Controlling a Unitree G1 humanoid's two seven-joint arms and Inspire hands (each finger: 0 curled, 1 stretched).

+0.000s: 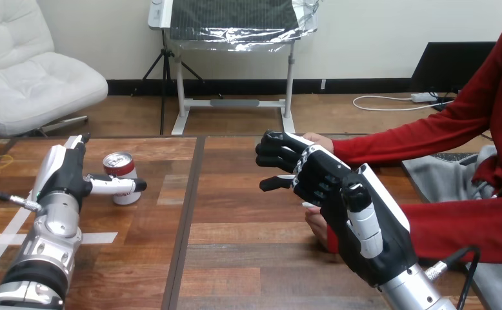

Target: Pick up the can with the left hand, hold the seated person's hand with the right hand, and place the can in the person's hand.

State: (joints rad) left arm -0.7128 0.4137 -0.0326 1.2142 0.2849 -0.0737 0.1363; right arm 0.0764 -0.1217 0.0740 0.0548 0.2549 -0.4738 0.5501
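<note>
At table's left, left hand open, thumb lying across the front of the upright can on wooden table. Right hand in front of person's hand; whether it grips, cannot tell.

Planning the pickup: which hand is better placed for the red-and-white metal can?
Left: left hand beside the can, thumb across its front; right hand over by the person's hands.
</note>
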